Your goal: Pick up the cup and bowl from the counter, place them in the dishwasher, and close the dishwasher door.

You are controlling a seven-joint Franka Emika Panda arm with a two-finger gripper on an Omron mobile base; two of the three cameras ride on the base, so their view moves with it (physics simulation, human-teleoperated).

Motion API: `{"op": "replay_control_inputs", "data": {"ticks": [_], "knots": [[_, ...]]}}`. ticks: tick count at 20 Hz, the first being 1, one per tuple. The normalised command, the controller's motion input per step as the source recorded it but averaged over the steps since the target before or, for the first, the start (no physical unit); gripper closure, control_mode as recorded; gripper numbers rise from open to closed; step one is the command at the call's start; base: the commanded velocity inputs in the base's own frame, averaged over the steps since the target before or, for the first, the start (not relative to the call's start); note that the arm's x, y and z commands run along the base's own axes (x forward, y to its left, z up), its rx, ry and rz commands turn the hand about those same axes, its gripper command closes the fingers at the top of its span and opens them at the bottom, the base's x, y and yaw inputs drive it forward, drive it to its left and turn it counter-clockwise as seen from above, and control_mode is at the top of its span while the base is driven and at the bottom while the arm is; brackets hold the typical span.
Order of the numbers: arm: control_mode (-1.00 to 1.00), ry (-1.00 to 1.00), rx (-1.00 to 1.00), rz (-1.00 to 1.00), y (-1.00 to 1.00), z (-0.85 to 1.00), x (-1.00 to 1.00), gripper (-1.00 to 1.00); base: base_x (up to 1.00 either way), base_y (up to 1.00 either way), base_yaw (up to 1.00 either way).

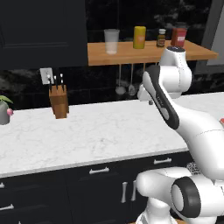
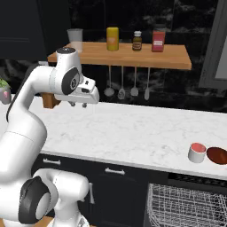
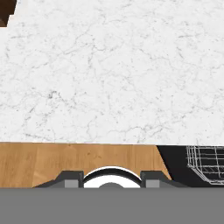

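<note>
Your gripper [image 2: 78, 104] hangs above the white marble surface [image 2: 133, 133], well away from the things you need, and holds nothing. Its jaws stand apart in the hand view, pointing down at bare marble.

Take the cup [image 2: 197, 152] as your landmark: it sits upright near the surface's front edge, far to the right of the gripper in the right base view. The dark red-brown bowl [image 2: 217, 155] lies just beside the cup, on its right; whether the two touch you cannot tell.

Directly below the cup, under the surface, the dishwasher [image 2: 188, 205] shows its silver wire rack [image 2: 186, 208]. Behind and above the cup, a wooden shelf [image 2: 128, 55] carries a tumbler [image 2: 75, 39] and jars.
</note>
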Motion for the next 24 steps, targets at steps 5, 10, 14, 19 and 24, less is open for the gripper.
{"op": "replay_control_inputs", "data": {"ticks": [5,10,14,19,24], "knots": [[1.00,0.00,0.00,0.00,0.00,0.00,0.00,-1.00,-0.07,0.00,-0.07],[1.00,0.00,0.00,0.00,0.00,0.00,0.00,-1.00,-0.12,0.26,-0.39],[1.00,0.00,0.00,0.00,0.00,0.00,0.00,-1.00,-0.14,0.47,-0.63],[1.00,0.00,0.00,0.00,0.00,0.00,0.00,-1.00,-0.16,0.27,-0.75],[1.00,0.00,0.00,0.00,0.00,0.00,0.00,-1.00,0.00,0.06,-0.61]]}}
